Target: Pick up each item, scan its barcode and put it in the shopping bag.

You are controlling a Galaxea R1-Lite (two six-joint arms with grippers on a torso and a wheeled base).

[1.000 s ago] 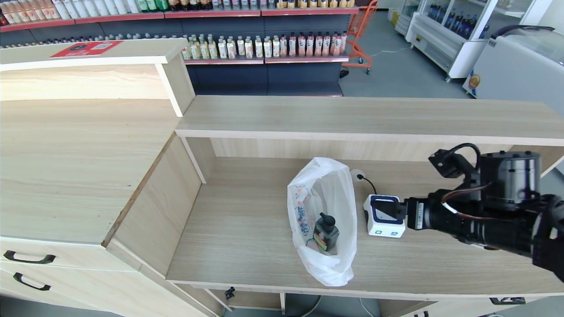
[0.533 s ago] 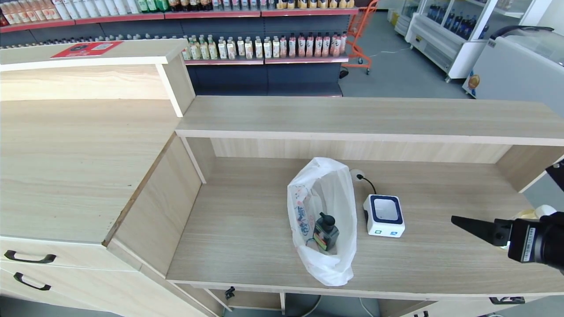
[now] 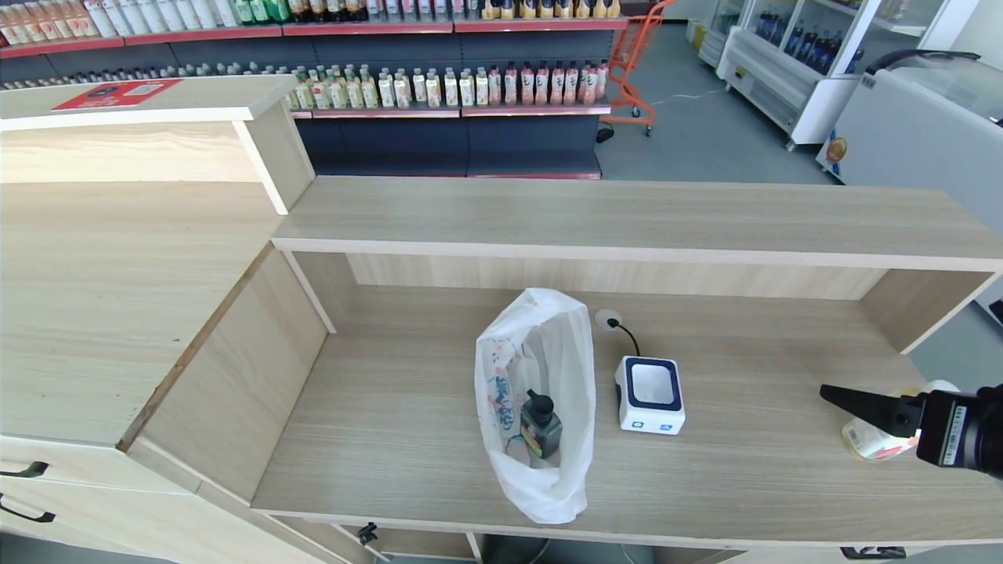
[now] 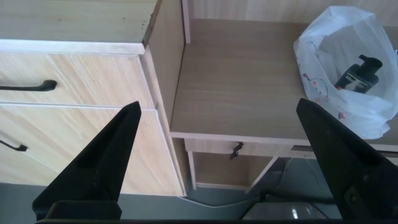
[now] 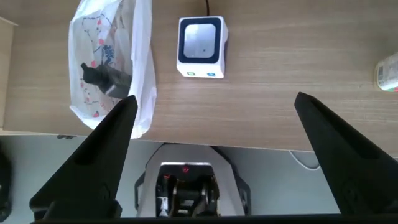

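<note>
Bottle [image 3: 541,427] is in bag [image 3: 501,376], left of scanner [image 3: 649,395]. One item [image 3: 868,440] waits right of scanner, judged unscanned. My left gripper [image 4: 217,158] and right gripper [image 5: 214,158]: wide, empty.

Bottle shelves [image 3: 376,113] stand behind the wooden counter [image 3: 627,215]

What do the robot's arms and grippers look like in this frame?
The left gripper and right gripper each have two matte black, wedge-shaped fingers that taper to narrow tips. In the head view, the right arm's wrist is a black cylindrical housing with a white label printed with dark stripes.
</note>
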